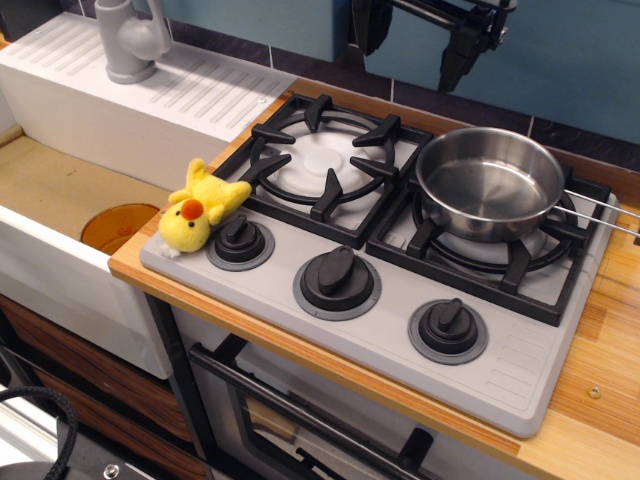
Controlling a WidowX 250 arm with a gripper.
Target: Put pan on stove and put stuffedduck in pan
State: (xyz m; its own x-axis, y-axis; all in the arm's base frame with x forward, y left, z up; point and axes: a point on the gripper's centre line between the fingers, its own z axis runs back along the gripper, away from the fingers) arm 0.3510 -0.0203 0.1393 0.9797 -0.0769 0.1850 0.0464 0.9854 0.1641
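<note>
The shiny steel pan [490, 182] sits on the right burner grate of the grey stove [520, 365], its thin wire handle pointing right. The yellow stuffedduck [200, 208] lies on the stove's front left corner, touching the left knob [241, 241]. My gripper [408, 60] hangs high at the back, above the gap between the two burners. Its two black fingers are spread apart with nothing between them. It is well clear of both pan and duck.
The left burner grate [322, 160] is bare. A white sink [60, 190] with an orange bowl in it lies left, with a grey faucet [130, 40] and ribbed drainboard behind. A wooden counter [600, 350] borders the stove. An oven door handle [300, 410] is below.
</note>
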